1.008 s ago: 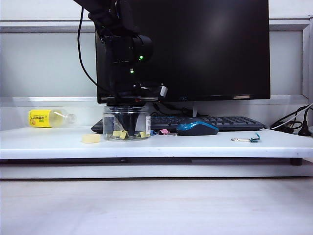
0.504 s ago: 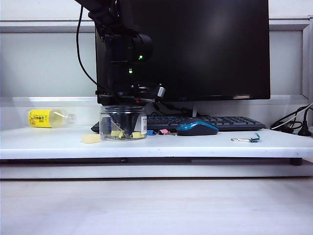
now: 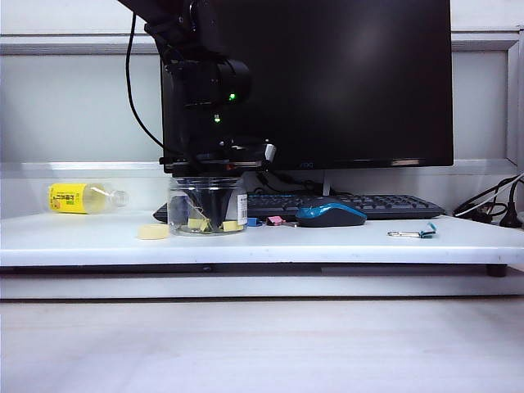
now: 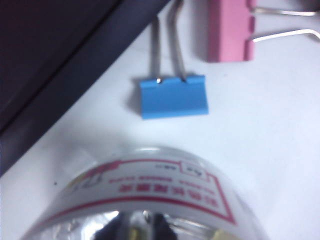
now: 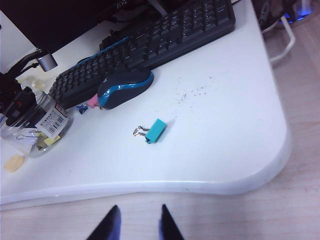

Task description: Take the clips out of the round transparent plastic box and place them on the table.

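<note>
Left claw is down inside the round transparent plastic box, which sits on the surface in front of the keyboard's left end. It's slightly parted and closing; can't tell whether it has one of the yellow clips. Pink and blue clips already out. Right claw parked off the surface edge, parted, empty. Next: confirm grip, lift straight out

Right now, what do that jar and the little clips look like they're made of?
The jar: clear glossy plastic, probably; its contents show through. Blue clip and pink clip: smooth matte bodies, likely painted metal, with thin shiny wire handles.
</note>
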`<action>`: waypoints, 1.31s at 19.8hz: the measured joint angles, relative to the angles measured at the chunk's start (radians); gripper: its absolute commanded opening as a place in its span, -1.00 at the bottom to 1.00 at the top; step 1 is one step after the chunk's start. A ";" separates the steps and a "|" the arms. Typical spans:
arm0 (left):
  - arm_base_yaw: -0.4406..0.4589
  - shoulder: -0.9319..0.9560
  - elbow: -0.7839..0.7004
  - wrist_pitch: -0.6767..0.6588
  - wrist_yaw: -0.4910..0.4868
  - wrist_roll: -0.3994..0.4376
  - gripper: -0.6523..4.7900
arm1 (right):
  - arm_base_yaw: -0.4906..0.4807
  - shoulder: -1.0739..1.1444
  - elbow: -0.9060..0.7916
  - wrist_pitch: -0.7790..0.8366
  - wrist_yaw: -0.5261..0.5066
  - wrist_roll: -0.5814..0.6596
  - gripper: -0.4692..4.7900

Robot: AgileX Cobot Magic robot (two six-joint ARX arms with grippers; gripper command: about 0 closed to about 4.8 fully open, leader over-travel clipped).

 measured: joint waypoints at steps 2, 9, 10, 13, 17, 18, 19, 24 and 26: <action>-0.001 0.004 0.003 -0.002 0.007 0.000 -0.47 | 0.000 0.000 0.000 0.000 0.000 0.000 -0.42; -0.004 0.019 0.011 0.033 0.064 -0.020 -0.71 | 0.000 0.000 0.000 0.000 0.000 0.000 -0.42; -0.004 0.019 0.012 0.033 0.065 -0.022 -0.74 | 0.000 0.000 0.000 0.000 0.000 0.000 -0.42; -0.004 0.011 0.009 0.031 0.066 -0.022 -0.78 | 0.000 0.000 0.000 0.000 0.000 0.000 -0.42; -0.005 -0.023 -0.007 0.029 0.064 -0.022 -0.78 | 0.000 0.000 0.000 0.000 0.000 0.000 -0.42; -0.005 -0.030 -0.015 0.024 0.065 -0.022 -0.78 | 0.000 0.000 0.000 0.000 0.000 0.000 -0.42; -0.006 -0.039 -0.016 -0.001 0.066 -0.022 -0.78 | 0.000 0.000 0.000 0.000 0.000 0.000 -0.42; -0.006 -0.091 -0.022 -0.011 0.065 -0.022 -0.78 | 0.000 0.000 0.000 0.000 0.000 0.000 -0.42; -0.006 -0.101 -0.022 -0.012 0.067 -0.022 -0.78 | 0.000 0.000 0.000 0.000 0.000 0.000 -0.42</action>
